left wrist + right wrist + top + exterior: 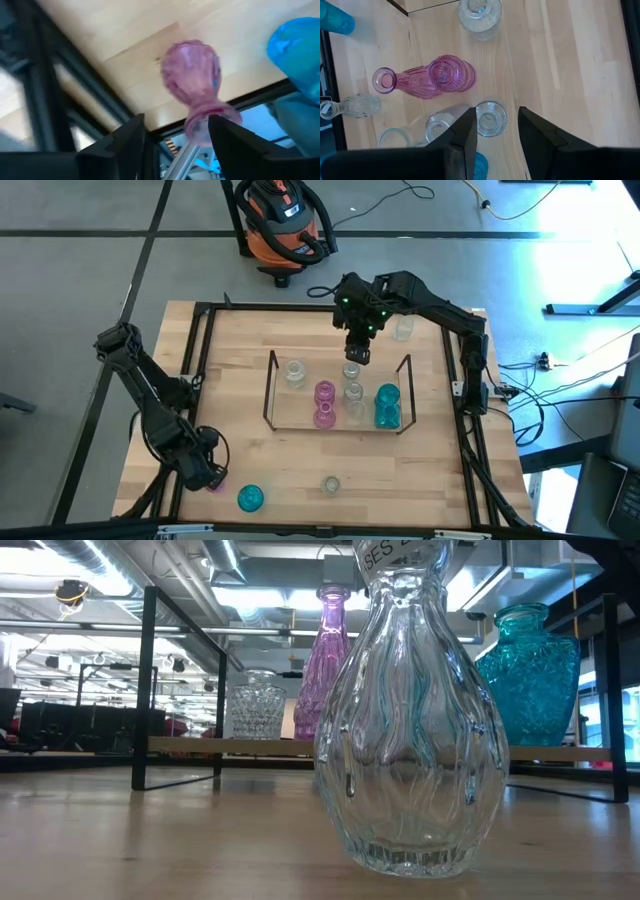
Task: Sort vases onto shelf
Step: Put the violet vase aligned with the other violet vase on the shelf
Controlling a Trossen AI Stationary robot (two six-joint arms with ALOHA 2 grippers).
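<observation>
A pink vase (192, 75) stands upright on the table's near left corner (216, 482). My left gripper (176, 122) is low over it, open, one finger on either side of its neck (207, 117). The shelf (272, 390) in mid-table holds several vases: pink (325, 392), clear (295, 372) and teal (387, 405). My right gripper (496, 112) hangs open above a clear vase (490, 119) at the shelf's far side (352, 370), well clear of its mouth.
A teal vase (250, 498) and a clear vase (331, 484) stand near the front edge. Another clear vase (403, 330) stands behind the shelf at the far right. A black frame (190, 380) edges the table. Bare wood lies left of the shelf.
</observation>
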